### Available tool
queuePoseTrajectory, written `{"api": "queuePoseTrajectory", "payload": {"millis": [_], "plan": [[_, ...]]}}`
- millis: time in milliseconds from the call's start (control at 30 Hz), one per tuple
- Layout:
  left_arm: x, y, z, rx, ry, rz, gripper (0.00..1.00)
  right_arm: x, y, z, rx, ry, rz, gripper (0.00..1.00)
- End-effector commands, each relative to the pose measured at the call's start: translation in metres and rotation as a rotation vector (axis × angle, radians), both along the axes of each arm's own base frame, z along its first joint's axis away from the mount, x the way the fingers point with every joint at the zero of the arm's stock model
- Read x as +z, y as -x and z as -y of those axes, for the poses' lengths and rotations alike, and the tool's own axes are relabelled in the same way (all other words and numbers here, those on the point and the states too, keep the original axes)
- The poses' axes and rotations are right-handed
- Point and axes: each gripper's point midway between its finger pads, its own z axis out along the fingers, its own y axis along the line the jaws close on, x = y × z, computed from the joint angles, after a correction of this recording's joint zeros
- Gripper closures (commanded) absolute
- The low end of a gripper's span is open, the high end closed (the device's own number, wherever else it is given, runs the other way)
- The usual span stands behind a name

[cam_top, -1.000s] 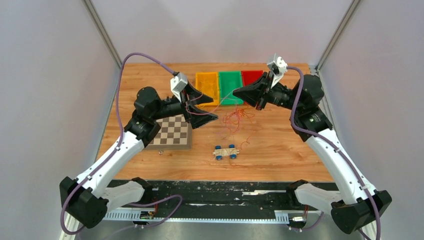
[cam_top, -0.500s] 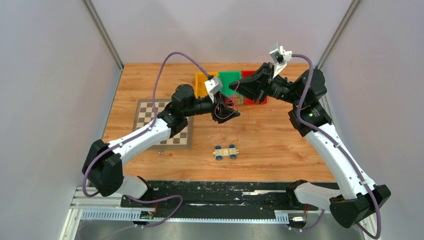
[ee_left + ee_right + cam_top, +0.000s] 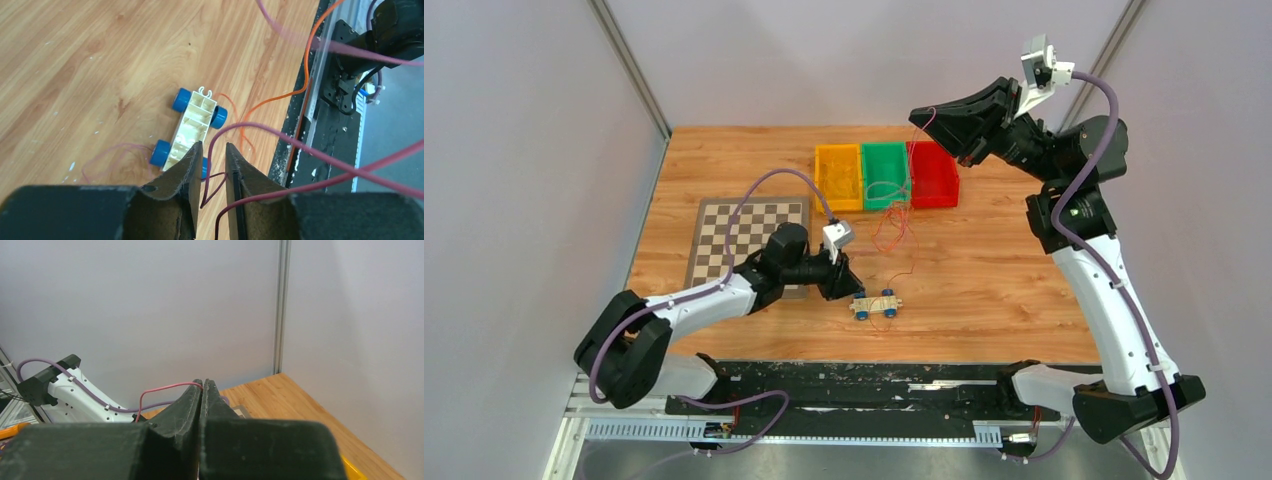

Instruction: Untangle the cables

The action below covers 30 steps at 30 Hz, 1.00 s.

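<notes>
Wood-grain counter (image 3: 1014, 290), and on the left a checkerboard (image 3: 749, 232) lies flat, with the left arm stretched low over its near corner. The left tool (image 3: 848, 288) is down near the counter, just beside a small blue-wheeled toy car (image 3: 876, 305). Its jaws are nearly together with a slim gap, and a dark red strand runs through the gap, not visibly pinched. Mid-counter are the cables (image 3: 896, 228), a loose red-and-orange snarl in front of the green bin (image 3: 884, 175), with the red bin (image 3: 932, 175) alongside. One strand climbs steeply to the right tool (image 3: 917, 113), which is clamped tight on it high above the bins.
</notes>
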Motion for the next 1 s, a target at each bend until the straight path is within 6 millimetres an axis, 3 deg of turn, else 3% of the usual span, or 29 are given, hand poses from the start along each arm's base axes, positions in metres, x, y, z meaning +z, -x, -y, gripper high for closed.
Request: {"api": "queuePoseTrajectory", "payload": {"millis": [0,133,200,267,400,567,700,767,833,867,967], "plan": [[0.011,-0.006,-0.011,0.015,0.011,0.038,0.67,0.029,0.009,0.01,-0.015,-0.053,0.048,1.0],[0.062,0.002,-0.018,-0.038,0.135,0.149,0.19,0.01,0.009,0.008,0.006,-0.026,0.008,1.0],[0.112,0.008,-0.017,-0.069,0.214,0.263,0.04,-0.006,0.009,0.004,0.035,-0.008,-0.04,1.0],[0.158,0.009,-0.015,-0.069,0.268,0.369,0.01,-0.021,0.009,0.0,0.065,0.001,-0.084,1.0],[0.221,-0.015,-0.006,0.017,0.331,0.527,0.0,-0.043,0.015,-0.011,0.141,0.023,-0.135,1.0],[0.262,-0.041,0.024,0.019,0.405,0.632,0.02,-0.048,0.019,-0.016,0.169,0.033,-0.142,1.0],[0.257,-0.038,0.057,-0.078,0.447,0.635,0.13,-0.039,0.019,-0.017,0.176,0.021,-0.136,1.0],[0.235,-0.038,0.07,-0.111,0.43,0.606,0.24,-0.029,0.021,-0.017,0.186,0.005,-0.128,1.0],[0.201,-0.043,0.079,-0.124,0.384,0.549,0.37,-0.015,0.023,-0.016,0.19,-0.015,-0.111,1.0],[0.174,-0.046,0.081,-0.134,0.341,0.529,0.41,-0.006,0.025,-0.016,0.192,-0.024,-0.096,1.0],[0.119,-0.048,0.073,-0.123,0.253,0.445,0.6,0.024,0.03,-0.011,0.179,-0.049,-0.033,1.0]]}}
